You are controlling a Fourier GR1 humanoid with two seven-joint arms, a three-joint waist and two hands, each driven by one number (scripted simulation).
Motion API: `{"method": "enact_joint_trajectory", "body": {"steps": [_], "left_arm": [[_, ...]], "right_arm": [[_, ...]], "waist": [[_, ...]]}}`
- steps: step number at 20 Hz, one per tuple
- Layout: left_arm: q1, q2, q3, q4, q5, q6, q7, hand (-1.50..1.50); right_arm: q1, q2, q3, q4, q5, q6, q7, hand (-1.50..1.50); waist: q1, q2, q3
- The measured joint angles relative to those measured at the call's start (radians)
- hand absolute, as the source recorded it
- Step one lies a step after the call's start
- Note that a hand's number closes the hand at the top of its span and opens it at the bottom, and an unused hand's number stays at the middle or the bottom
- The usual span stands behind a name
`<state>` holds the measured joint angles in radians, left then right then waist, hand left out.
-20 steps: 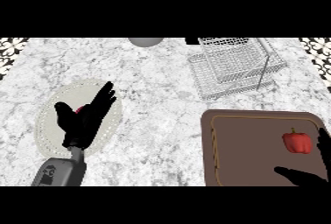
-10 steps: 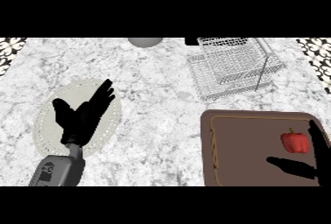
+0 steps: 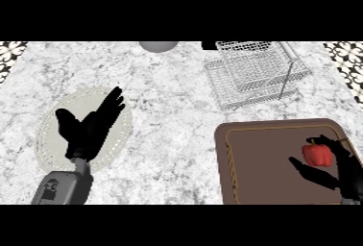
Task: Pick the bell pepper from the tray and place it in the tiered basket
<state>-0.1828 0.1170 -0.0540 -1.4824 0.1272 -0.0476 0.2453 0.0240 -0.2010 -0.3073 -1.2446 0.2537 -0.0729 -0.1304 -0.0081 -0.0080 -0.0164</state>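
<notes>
Marble counter (image 3: 170, 96) all round, white and grey-veined. Over at the left, left hand (image 3: 89, 127) resting with fingers straight and spread, above a pale round plate (image 3: 53, 120). Up beyond it, far edge, a grey round object (image 3: 158, 45), cut off. Further right, wire tiered basket (image 3: 255, 72), well apart from both hands. Brown tray (image 3: 262, 163) below that. On the tray, red bell pepper (image 3: 317, 153), sat between thumb and fingers of the right hand (image 3: 346, 168) — cupped about it, not yet closed, contact hard to tell.
</notes>
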Motion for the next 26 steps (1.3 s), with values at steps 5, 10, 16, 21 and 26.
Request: {"method": "enact_joint_trajectory", "body": {"steps": [5, 10, 16, 21, 26], "left_arm": [[0.022, -0.021, -0.010, -0.003, -0.018, 0.003, -0.017, 0.00], [0.014, -0.025, -0.010, 0.004, -0.022, -0.002, -0.015, 0.00], [-0.003, -0.019, -0.007, 0.007, -0.020, -0.012, -0.012, 0.00], [0.026, -0.015, 0.002, -0.013, -0.019, -0.013, -0.009, 0.00], [0.047, -0.005, 0.016, -0.033, -0.019, -0.013, -0.006, 0.00]], "right_arm": [[-0.017, 0.007, 0.010, -0.001, 0.026, -0.044, 0.011, 1.50], [-0.019, -0.058, 0.036, 0.021, 0.097, -0.050, -0.011, 1.50], [-0.044, -0.313, 0.167, 0.057, 0.349, 0.054, 0.000, 1.50], [-0.070, -0.407, 0.153, -0.017, 0.342, 0.185, 0.025, 1.50], [-0.035, -0.433, 0.043, -0.213, 0.187, 0.305, 0.094, 1.50]], "waist": [[-0.004, 0.003, 0.005], [0.007, 0.004, 0.006], [0.036, 0.010, 0.007], [0.015, 0.007, 0.013], [-0.003, 0.003, 0.014]]}}
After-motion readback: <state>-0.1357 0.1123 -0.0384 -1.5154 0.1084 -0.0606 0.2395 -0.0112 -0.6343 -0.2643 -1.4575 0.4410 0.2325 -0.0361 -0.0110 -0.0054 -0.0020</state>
